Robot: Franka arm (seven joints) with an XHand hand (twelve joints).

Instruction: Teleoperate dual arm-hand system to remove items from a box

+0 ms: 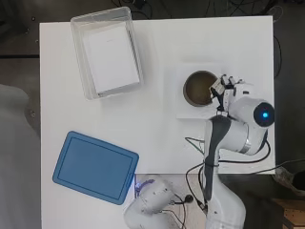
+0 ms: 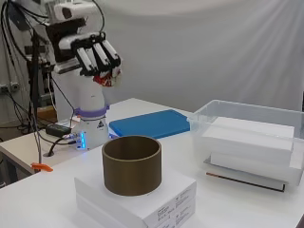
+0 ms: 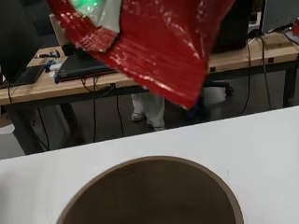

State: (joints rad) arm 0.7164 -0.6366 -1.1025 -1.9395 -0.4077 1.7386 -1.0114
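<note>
one white table (image 1: 157, 143) carries everything: a clear plastic bin (image 2: 247, 111) with a white box (image 2: 249, 137) inside, a blue tray (image 1: 95, 167), and a white carton (image 2: 137, 202) on which a brown cylindrical container (image 2: 132, 164) stands upright and open. the hand (image 2: 92, 54) hangs above and beside that container, well apart from it, fingers curled round a shiny red packet (image 3: 154, 44), lifted clear of the container's rim.
</note>
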